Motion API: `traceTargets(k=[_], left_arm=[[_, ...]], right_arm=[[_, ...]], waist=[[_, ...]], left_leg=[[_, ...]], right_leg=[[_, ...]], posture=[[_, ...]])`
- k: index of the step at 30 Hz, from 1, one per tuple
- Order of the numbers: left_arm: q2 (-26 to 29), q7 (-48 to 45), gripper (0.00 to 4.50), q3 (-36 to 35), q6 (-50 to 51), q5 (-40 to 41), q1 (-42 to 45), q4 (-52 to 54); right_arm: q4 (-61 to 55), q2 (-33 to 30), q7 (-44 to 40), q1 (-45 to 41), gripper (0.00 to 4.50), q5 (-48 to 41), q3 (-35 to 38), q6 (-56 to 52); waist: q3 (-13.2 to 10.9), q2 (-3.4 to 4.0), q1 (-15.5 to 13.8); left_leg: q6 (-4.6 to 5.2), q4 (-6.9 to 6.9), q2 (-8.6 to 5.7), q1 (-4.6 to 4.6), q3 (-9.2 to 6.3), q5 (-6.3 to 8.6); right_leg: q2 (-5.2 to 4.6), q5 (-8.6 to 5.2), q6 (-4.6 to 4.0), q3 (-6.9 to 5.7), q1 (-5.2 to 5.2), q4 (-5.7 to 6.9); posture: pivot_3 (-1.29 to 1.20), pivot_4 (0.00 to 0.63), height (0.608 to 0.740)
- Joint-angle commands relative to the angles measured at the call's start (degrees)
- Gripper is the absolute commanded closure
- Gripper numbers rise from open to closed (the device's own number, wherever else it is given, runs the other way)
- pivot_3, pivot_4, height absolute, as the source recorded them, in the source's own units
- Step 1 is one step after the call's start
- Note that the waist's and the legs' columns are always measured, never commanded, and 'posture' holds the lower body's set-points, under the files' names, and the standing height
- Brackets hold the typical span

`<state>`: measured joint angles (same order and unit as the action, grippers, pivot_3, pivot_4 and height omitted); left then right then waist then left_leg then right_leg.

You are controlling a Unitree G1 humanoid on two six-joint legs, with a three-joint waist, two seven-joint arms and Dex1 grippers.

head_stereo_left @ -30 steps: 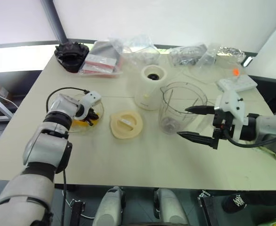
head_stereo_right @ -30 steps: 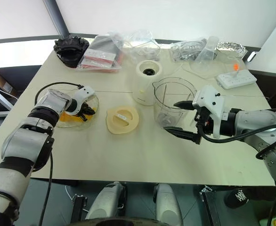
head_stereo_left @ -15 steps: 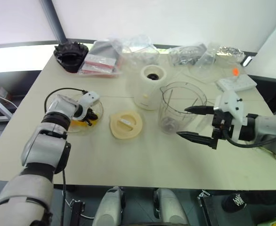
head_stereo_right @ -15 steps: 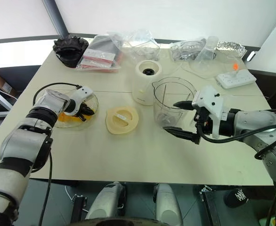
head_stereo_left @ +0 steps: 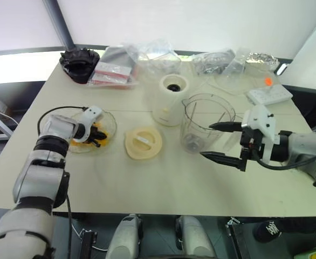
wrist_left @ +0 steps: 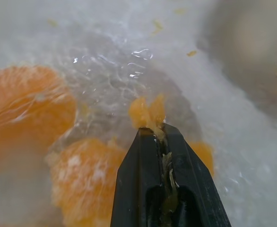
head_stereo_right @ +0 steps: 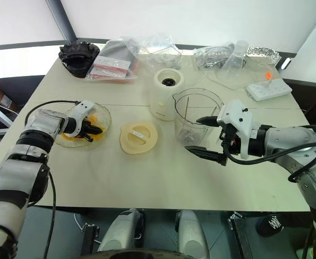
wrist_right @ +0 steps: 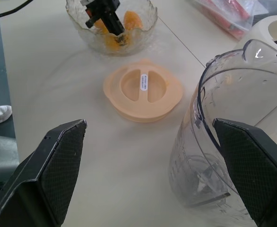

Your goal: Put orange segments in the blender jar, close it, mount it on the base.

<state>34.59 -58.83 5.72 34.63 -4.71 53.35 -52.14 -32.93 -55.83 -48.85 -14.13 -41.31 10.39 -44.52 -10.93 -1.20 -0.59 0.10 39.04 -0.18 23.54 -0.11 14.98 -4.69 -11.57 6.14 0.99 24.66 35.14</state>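
Observation:
Several orange segments (wrist_left: 27,104) lie in a shallow clear bowl (head_stereo_left: 111,124) at the table's left. My left gripper (head_stereo_left: 96,141) reaches down into that bowl, shut on a small orange segment (wrist_left: 147,112) that sticks out past its tips. The empty blender jar (head_stereo_left: 206,121) stands upright mid-table, and the cream base (head_stereo_left: 171,100) is just behind it to the left. My right gripper (head_stereo_left: 207,141) hovers wide open at the jar's right side, one finger near the rim and one near the foot, holding nothing.
A flat cream lid (head_stereo_left: 144,142) lies between the bowl and the jar. Plastic bags (head_stereo_left: 120,65), a black object (head_stereo_left: 80,62) and clear containers crowd the far edge. A white power strip (head_stereo_left: 268,95) sits at the back right.
My left gripper has shifted a little leftward inside the bowl and its fingers have closed fully. The right gripper has stayed where it was.

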Motion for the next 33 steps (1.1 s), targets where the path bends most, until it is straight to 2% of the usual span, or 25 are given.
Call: traceTargets(k=[1, 5, 13, 22, 26, 33], left_arm=[[2.5, -0.1, 4.46, -6.1, 8.4, 6.0, -1.5, 11.9], [3.7, 2.9, 4.46, -11.8, 17.3, 11.4, -6.5, 24.9], [2.5, 8.7, 4.46, -20.3, 26.7, 20.9, -13.2, 40.7], [-1.8, 14.9, 4.46, -29.8, 26.2, 30.7, -15.7, 48.0], [-2.1, 17.4, 4.46, -29.5, 25.4, 31.8, -16.6, 48.6], [1.5, 20.6, 4.46, -20.0, 21.4, 26.1, -16.9, 46.2]], right_arm=[[-0.9, 0.5, 0.2, -0.1, 0.0, 0.1, 0.9, 1.1], [-0.8, 0.8, 0.2, -0.2, 0.0, 0.3, 0.7, 1.2], [0.4, 0.9, -0.8, -1.3, 0.0, 1.1, -0.6, 2.1], [0.4, 1.5, -0.8, -2.0, 0.0, 1.2, -1.7, 2.3], [-0.1, 1.8, -0.3, -1.5, 0.0, 0.9, -1.5, 1.9], [-0.9, 2.5, 0.7, -0.9, 0.0, 0.8, -1.5, 1.7]], waist=[[0.0, 0.0, 0.0], [0.0, 0.0, 0.0], [0.0, 0.0, 0.0], [0.0, 0.0, 0.0], [0.0, 0.0, 0.0], [0.0, 0.0, -0.1]], left_leg=[[0.0, 0.0, 0.0, 0.0, -0.01, 0.0], [0.0, 0.0, 0.0, 0.0, -0.01, 0.0], [0.0, 0.0, 0.0, -0.02, -0.03, 0.0], [-0.01, 0.0, 0.0, -0.03, -0.03, 0.0], [-0.01, 0.0, -0.01, -0.04, -0.01, 0.0], [-0.01, 0.0, -0.02, -0.04, 0.0, 0.0]], right_leg=[[0.0, 0.0, 0.0, 0.0, 0.0, 0.0], [-0.02, 0.0, 0.0, 0.01, 0.0, 0.0], [-0.01, 0.0, -0.01, 0.0, -0.01, 0.01], [-0.01, 0.0, -0.01, -0.01, -0.01, 0.01], [0.0, 0.0, -0.01, 0.0, -0.02, 0.01], [0.0, 0.0, -0.02, 0.01, -0.03, 0.0]], posture=[[0.0, 0.15, 0.74], [0.0, 0.15, 0.74], [0.0, 0.15, 0.74], [0.0, 0.15, 0.74], [0.0, 0.15, 0.74], [0.0, 0.15, 0.74]])
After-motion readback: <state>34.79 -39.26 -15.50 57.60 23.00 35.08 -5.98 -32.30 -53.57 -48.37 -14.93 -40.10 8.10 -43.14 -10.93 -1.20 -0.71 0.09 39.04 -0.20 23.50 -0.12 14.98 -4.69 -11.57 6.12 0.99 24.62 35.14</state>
